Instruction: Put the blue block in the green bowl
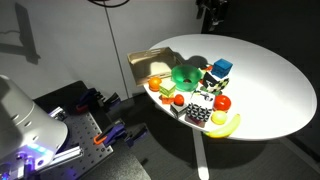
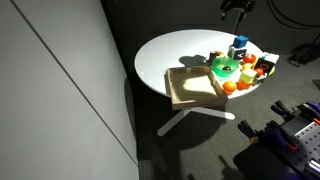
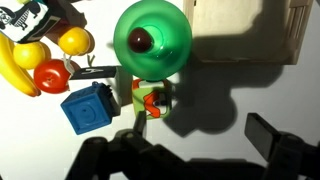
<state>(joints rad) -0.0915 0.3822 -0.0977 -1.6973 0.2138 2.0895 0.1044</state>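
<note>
Wrist view: the blue block (image 3: pixel 88 107) is seen on top of another block, just beside the green bowl (image 3: pixel 152 38) and left of the gripper (image 3: pixel 190 150). The gripper is held high, pointing down, with its fingers apart.

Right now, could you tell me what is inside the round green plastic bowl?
The green bowl holds one small dark round item, kind unclear; the floor beneath it is hidden. The bright blue cube lies outside.

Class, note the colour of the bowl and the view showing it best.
The bowl is bright green, clearest in the wrist view.
</note>
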